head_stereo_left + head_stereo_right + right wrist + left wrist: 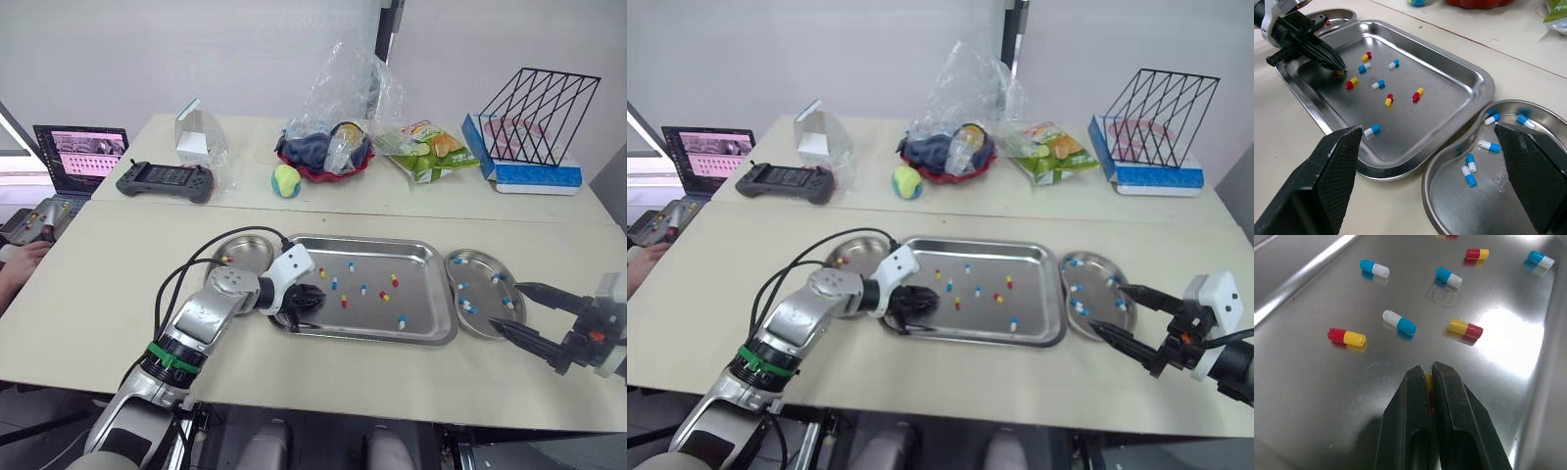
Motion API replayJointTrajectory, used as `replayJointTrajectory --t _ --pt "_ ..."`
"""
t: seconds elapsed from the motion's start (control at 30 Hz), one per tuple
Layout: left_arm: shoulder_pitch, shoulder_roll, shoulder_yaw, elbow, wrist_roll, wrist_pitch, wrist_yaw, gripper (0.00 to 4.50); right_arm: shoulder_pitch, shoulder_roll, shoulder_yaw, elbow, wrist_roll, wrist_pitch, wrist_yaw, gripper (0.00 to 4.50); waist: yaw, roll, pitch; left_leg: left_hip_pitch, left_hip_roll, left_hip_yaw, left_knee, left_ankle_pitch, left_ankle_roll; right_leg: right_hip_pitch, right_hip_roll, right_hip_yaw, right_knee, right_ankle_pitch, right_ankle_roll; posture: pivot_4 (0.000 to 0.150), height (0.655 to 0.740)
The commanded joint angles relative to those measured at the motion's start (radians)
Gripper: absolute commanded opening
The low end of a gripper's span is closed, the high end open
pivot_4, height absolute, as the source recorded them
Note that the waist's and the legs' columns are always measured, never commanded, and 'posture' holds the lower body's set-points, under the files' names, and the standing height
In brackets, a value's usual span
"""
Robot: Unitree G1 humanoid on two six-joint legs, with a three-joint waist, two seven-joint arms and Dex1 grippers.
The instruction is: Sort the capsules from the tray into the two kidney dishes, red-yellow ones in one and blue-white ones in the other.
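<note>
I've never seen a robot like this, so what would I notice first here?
The shiny tray in the middle of the table, dotted with bright capsules. At its left end the left arm's black fingers pinch a red-yellow capsule, and the dish on the right holds only blue-white ones.

1. Both head views look forward and down from behind the left gripper (299, 304) and right gripper (505, 307), sharing the pale worktop (98, 294) and rectangular steel tray (421, 294).
2. The left wrist view sits very near the tray floor, on the red-yellow capsule (1428, 382) between the left gripper's tips.
3. The right wrist view, farther off, looks past the right gripper across that tray.
</note>
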Motion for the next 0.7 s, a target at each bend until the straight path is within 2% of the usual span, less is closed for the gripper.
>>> replayJointTrajectory --t 0.03,0.17,0.37,0.7 --pt "-0.109 0.038 0.15 0.006 -0.091 0.018 -0.038 0.03 -0.018 -0.018 0.0 -0.004 0.016 0.004 0.007 4.5 -0.001 -0.001 0.001 0.0 0.0 0.0 0.0 0.0 0.0 0.0 0.0 0.0 0.0 0.0 0.0 0.15 0.7391" --pt "-0.159 0.128 0.239 0.077 -0.119 0.016 -0.066 0.03 -0.026 -0.019 0.007 -0.002 0.021 0.01 0.009 4.5 -0.012 0.0 0.0 0.001 0.0 0.0 0.0 0.0 0.0 0.0 0.0 -0.001 0.0 0.0 0.0 0.15 0.7391" --pt "-0.195 0.295 0.271 0.288 -0.043 -0.121 -0.122 0.03 -0.062 -0.027 0.05 0.002 0.027 0.021 0.02 4.5 -0.016 -0.001 0.0 0.001 0.0 0.0 0.0 -0.001 0.001 0.0 0.0 -0.001 0.0 0.0 0.001 0.15 0.7391" --pt "-0.144 0.295 0.233 0.37 -0.008 -0.225 -0.188 0.03 -0.12 -0.042 0.095 0.041 0.015 0.018 0.029 4.5 -0.005 -0.001 0.001 0.0 0.0 -0.001 0.001 -0.001 0.001 0.0 0.0 0.0 0.0 0.0 0.001 0.15 0.7391"
